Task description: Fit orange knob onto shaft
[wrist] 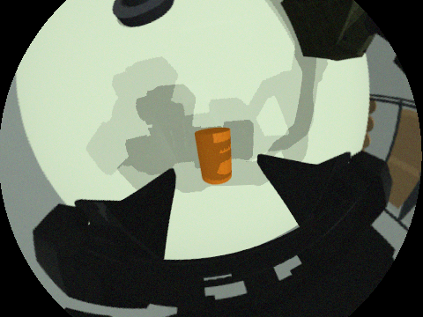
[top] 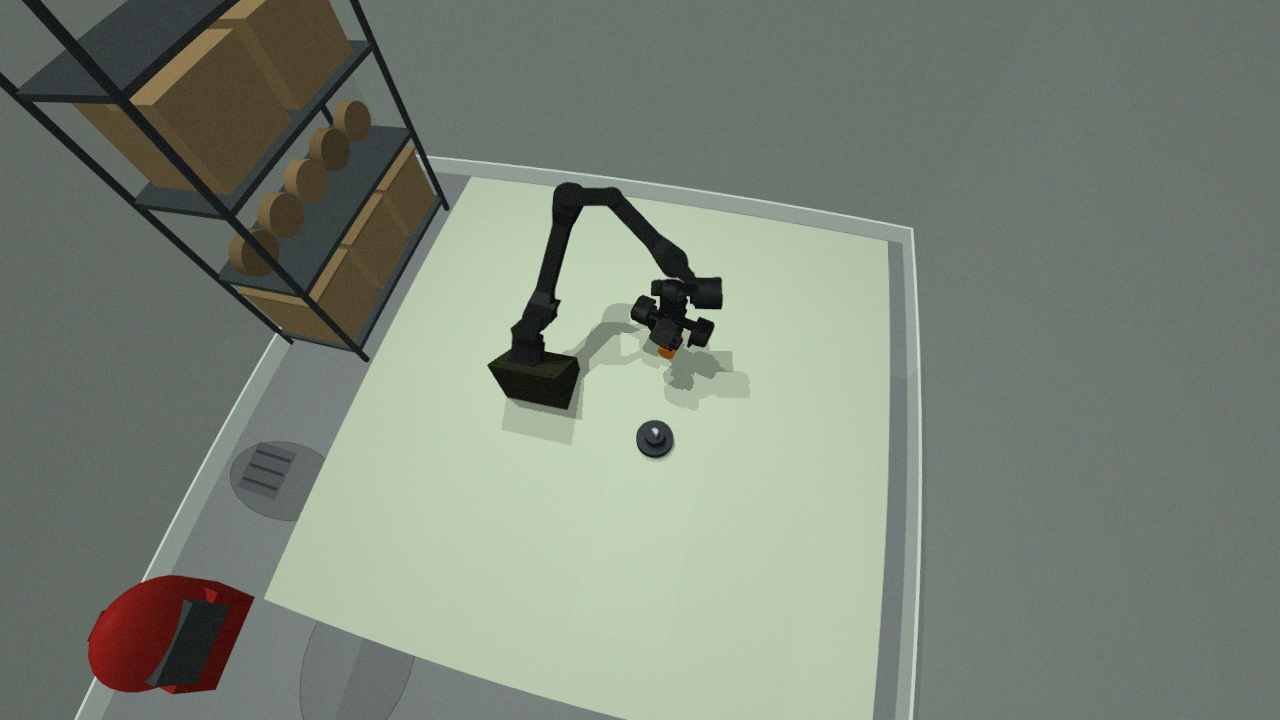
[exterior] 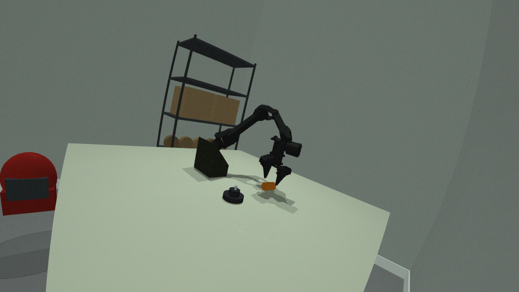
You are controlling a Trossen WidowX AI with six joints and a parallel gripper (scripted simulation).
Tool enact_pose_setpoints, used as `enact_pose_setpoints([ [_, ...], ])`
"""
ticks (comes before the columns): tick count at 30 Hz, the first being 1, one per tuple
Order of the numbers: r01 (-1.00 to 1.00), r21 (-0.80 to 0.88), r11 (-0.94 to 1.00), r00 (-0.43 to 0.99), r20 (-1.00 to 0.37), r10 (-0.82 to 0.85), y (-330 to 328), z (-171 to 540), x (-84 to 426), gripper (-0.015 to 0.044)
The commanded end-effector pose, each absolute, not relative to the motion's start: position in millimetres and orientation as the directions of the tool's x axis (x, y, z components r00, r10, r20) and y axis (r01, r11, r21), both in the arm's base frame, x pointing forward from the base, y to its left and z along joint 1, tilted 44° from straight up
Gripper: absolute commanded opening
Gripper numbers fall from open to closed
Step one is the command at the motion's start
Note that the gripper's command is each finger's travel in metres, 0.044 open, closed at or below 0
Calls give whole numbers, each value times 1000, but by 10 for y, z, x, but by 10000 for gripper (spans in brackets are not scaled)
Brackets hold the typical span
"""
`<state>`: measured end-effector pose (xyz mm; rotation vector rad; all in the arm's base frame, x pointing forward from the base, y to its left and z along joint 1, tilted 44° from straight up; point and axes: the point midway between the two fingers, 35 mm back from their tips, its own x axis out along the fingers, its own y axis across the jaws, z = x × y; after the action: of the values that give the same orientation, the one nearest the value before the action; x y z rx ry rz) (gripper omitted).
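Note:
The orange knob [top: 666, 352] [exterior: 269, 186] [wrist: 214, 156] is a short cylinder lying on its side on the pale table. Its hole cannot be made out. My gripper [exterior: 270, 181] [wrist: 218, 165] is open and points down over the knob; nothing is between its fingers. In the wrist view the knob shows between and just beyond the fingertips. The black round pedestal [top: 643, 446] [exterior: 232, 198] [wrist: 143, 15] stands on the table, with the silver shaft [top: 655, 432] [exterior: 235, 187] upright at its centre. The wrist view cuts off the shaft. The shaft's flat side cannot be made out.
The arm's dark base block [top: 537, 380] [exterior: 211, 161] [wrist: 335, 31] is left of the knob in the top and exterior views. A shelf rack [top: 319, 255] [exterior: 210, 86] with boxes stands beyond the table [top: 760, 537] [exterior: 163, 246]. A red helmet-like object [top: 134, 635] [exterior: 28, 165] is off to the left.

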<state>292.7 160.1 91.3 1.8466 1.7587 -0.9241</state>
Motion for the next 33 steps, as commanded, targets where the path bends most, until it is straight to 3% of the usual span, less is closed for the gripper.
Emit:
enact_pose_setpoints([
  [1,983,-145,-109,-28,-714,700,1654,842,2918,440],
  [19,983,-146,-108,-28,-712,701,1842,657,2905,440],
  [27,983,-146,-108,-28,-712,701,1842,657,2905,240],
  [33,983,-146,-108,-28,-712,701,1842,657,2905,240],
])
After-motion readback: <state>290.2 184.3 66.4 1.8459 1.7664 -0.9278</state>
